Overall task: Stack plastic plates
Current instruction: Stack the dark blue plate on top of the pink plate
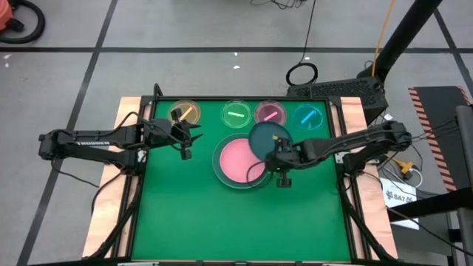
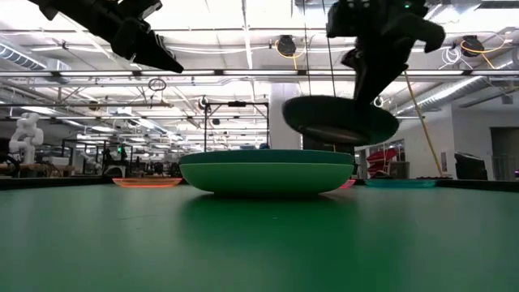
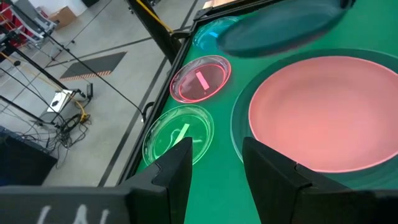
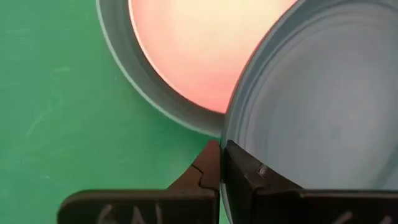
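Observation:
A stack of larger plates (image 1: 238, 162) rests on the green mat, with the pink plate (image 4: 199, 50) on top inside a frosted clear one and a light green one (image 2: 266, 177) at the bottom. My right gripper (image 1: 281, 159) is shut on the dark teal plate (image 1: 267, 138), which hovers over the stack's far right part. My left gripper (image 1: 185, 138) is open and hangs above the mat left of the stack. Small amber (image 1: 185, 113), green (image 1: 236, 114), pink (image 1: 270, 114) and blue (image 1: 308, 117) plates lie in a row along the far edge. My right gripper pinches the dark teal plate by its rim (image 4: 235, 144), on the side nearest the table's near right, with one finger on the inner face and one on the outer. The fingers come from the right. The plate (image 2: 340, 119) is lifted clear above the stack, slightly tilted.
The near half of the green mat (image 1: 236, 222) is bare. Wooden borders and a dark frame (image 1: 129, 185) run along both sides. Each small plate holds a stick-like mark. The left wrist view shows the small green plate (image 3: 179, 134) just ahead of the left fingers.

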{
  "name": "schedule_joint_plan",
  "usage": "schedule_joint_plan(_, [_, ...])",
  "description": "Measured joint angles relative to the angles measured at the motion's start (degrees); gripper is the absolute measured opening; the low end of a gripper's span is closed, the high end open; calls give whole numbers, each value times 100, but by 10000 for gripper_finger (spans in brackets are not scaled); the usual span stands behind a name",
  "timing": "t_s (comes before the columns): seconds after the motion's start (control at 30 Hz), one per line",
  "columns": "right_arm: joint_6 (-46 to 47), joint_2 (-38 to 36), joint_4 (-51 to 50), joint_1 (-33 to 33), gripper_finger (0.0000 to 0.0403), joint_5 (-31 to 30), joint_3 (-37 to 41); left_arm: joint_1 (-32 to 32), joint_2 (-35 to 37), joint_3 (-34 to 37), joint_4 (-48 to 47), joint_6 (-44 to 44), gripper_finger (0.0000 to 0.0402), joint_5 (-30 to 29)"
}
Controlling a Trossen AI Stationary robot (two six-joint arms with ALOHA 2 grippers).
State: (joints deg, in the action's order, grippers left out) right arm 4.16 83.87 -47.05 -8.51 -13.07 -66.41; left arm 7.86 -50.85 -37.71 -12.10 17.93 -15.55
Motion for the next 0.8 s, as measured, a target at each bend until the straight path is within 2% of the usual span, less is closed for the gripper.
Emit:
schedule_joint_plan(0.47, [-1312, 1284, -26, 100, 0, 439, -1394, 0, -2, -2, -9, 35, 149, 0])
schedule_joint_plan(0.6, [-1451, 1464, 149, 94, 0, 718, -1469, 0, -1, -1, -11, 25, 149, 0])
schedule_joint_plan(0.8, [-1669, 1693, 318, 92, 1, 788, -1471, -2, 0, -2, -13, 2, 149, 0])
